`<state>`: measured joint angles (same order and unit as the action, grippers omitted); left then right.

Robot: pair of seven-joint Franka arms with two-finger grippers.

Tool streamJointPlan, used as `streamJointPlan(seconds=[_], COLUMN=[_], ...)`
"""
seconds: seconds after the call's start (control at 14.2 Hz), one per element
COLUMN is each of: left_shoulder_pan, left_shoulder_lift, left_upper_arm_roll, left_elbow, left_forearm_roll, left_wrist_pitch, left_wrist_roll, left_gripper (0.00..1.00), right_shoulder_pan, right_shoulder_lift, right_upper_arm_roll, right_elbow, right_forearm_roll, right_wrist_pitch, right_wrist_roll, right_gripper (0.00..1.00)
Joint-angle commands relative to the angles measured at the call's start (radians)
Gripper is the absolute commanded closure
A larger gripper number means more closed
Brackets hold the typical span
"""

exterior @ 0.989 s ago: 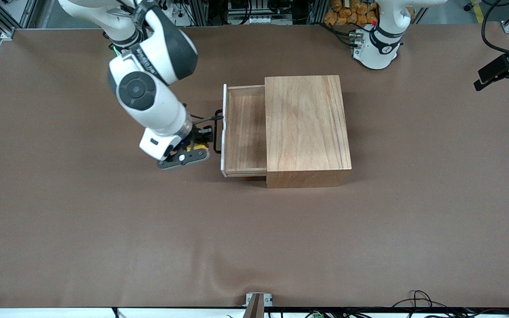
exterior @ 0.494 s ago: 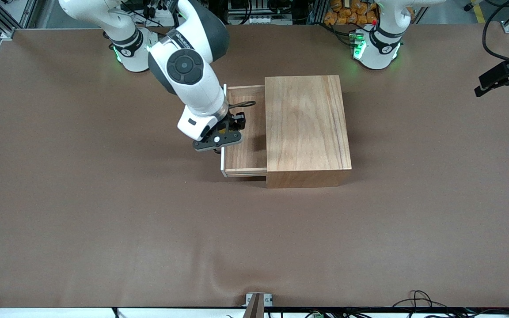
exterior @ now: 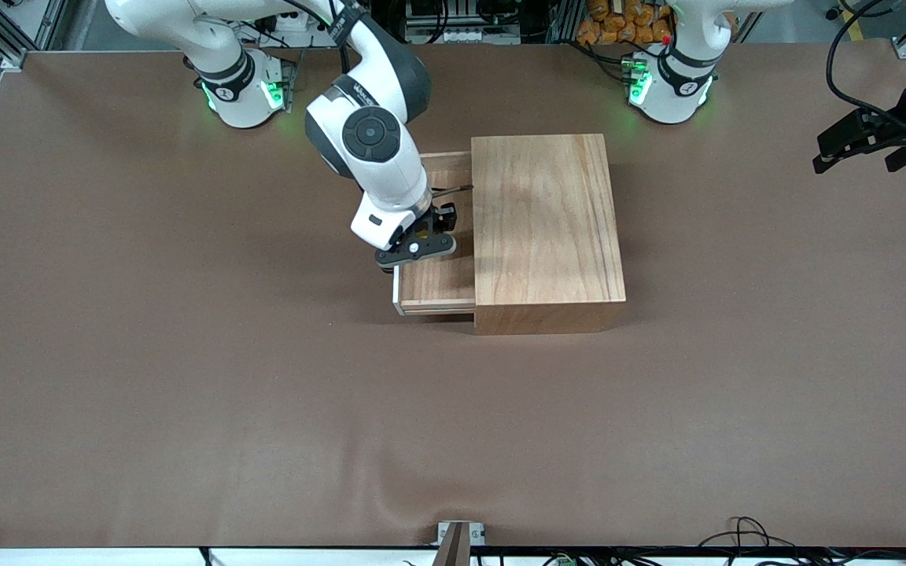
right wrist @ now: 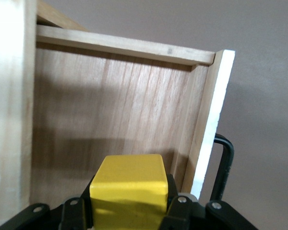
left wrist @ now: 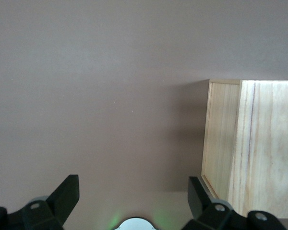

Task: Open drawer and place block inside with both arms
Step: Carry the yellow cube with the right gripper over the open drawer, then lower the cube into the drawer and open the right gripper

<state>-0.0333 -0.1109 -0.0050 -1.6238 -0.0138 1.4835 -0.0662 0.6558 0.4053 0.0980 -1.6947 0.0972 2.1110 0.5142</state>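
The small yellow block (right wrist: 129,184) is clamped between the black fingers of my right gripper (exterior: 421,238), which is shut on it. It hangs just above the wooden floor of the drawer (exterior: 439,281). The drawer is pulled out of the large wooden box (exterior: 547,228) toward the right arm's end of the table. In the right wrist view the drawer's white front edge (right wrist: 212,120) and its black handle (right wrist: 224,163) show beside the block. My left gripper (exterior: 854,143) is open and holds nothing, over the table at the left arm's end, well away from the box (left wrist: 259,153).
Brown cloth covers the table (exterior: 264,393). The two arm bases (exterior: 241,86) glow green along the edge farthest from the front camera. Cables lie at the table edge nearest the front camera.
My right gripper has carried the block from beside the drawer handle, over the white front edge, to above the drawer floor. My left gripper has shifted slightly toward the box.
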Motion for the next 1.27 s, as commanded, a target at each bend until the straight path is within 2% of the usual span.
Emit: streamJointPlan(seconds=[0.0, 0.21, 0.28, 0.35, 0.42, 0.49, 0.92, 1.06, 1.2], left_shoulder_pan=[0.010, 0.012, 0.012, 0.012, 0.012, 0.013, 0.013, 0.015, 0.022], left_shoulder_lift=[-0.006, -0.009, -0.012, -0.013, -0.015, -0.015, -0.013, -0.012, -0.023], left_upper_arm_roll=[-0.010, -0.013, -0.015, -0.015, -0.013, -0.013, -0.012, -0.010, -0.006], left_elbow=[-0.004, -0.007, -0.007, -0.005, -0.005, -0.005, -0.008, -0.007, -0.008], left_forearm_roll=[0.008, 0.008, 0.008, 0.008, 0.008, 0.008, 0.006, 0.006, 0.006], left_wrist_pitch=[0.021, 0.021, 0.021, 0.021, 0.021, 0.021, 0.017, 0.017, -0.002], left_wrist_roll=[-0.001, 0.009, 0.011, 0.011, 0.011, 0.011, 0.013, 0.013, 0.016], left_gripper=[0.00, 0.00, 0.00, 0.00, 0.00, 0.00, 0.00, 0.00, 0.00], right_shoulder_pan=[0.019, 0.033, 0.036, 0.038, 0.038, 0.039, 0.021, -0.020, -0.065], right_shoulder_lift=[0.013, 0.026, 0.035, 0.038, 0.039, 0.041, 0.000, -0.031, -0.057], right_upper_arm_roll=[-0.011, -0.012, -0.012, -0.012, -0.012, -0.012, -0.018, -0.021, -0.021], right_elbow=[0.000, 0.000, 0.000, 0.000, 0.000, 0.000, 0.009, 0.009, 0.030], right_forearm_roll=[0.001, 0.001, -0.001, -0.001, -0.001, -0.001, 0.001, 0.001, 0.001], right_wrist_pitch=[0.026, 0.047, 0.047, 0.047, 0.047, 0.047, 0.032, 0.020, -0.063], right_wrist_roll=[0.015, 0.015, 0.015, 0.015, 0.015, 0.017, 0.017, 0.006, -0.002], right_gripper=[0.63, 0.59, 0.54, 0.40, 0.10, 0.00, 0.00, 0.00, 0.00])
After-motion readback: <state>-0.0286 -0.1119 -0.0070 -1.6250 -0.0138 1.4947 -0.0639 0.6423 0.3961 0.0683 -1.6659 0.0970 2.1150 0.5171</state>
